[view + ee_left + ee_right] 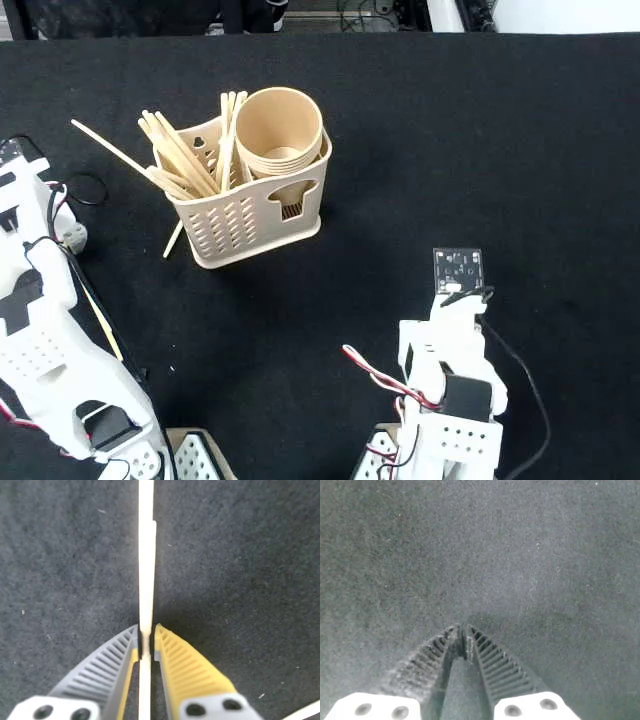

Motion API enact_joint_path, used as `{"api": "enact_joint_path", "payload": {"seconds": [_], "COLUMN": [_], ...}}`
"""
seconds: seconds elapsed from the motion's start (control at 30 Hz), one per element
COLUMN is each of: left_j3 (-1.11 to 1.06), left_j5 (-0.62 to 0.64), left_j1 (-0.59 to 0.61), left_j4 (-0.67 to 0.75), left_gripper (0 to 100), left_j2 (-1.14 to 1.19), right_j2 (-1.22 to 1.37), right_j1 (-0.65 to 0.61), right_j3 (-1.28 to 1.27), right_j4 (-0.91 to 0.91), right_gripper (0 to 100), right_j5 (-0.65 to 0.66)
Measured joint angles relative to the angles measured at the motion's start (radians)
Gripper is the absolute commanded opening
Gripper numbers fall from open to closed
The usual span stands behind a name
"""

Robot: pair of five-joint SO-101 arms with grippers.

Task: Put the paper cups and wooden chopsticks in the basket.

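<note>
Near basket (240, 220), black cable loop (103, 186)

Matt cloth table (500, 150); plastic basket (240, 225); wooden chopsticks (180, 155); paper cups (285, 125).

- The table (450, 130) is covered with a black, felt-like cloth.
- A beige perforated plastic basket (245, 215) stands on it, left of centre.
- A thin pale wooden chopstick (173, 240) lies at the basket's left foot.
- A second wooden chopstick (105, 330) is between the left gripper's jaws, near the left edge.
- A thin black cable loop (88, 188) lies left of the basket.
</note>
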State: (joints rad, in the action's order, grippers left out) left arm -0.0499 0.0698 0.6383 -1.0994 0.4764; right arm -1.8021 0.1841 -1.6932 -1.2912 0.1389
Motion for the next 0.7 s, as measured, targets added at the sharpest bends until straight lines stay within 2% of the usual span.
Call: {"api": "enact_joint_path", "payload": {"seconds": [0.4, 0.7], "left_j3": [0.043, 0.049], "left_j5": [0.0, -0.048], "left_j1": [0.028, 0.029], "left_j4": [-0.049, -0.058], "left_gripper": [3, 3], "left_j2": [0.037, 0.04], "right_j2": [0.0, 0.0], "right_j1": [0.0, 0.0], "right_j3": [0.0, 0.0], "right_j4": [0.0, 0.0], "right_gripper": [1.3, 1.3], "right_j5": [0.0, 0.0]}}
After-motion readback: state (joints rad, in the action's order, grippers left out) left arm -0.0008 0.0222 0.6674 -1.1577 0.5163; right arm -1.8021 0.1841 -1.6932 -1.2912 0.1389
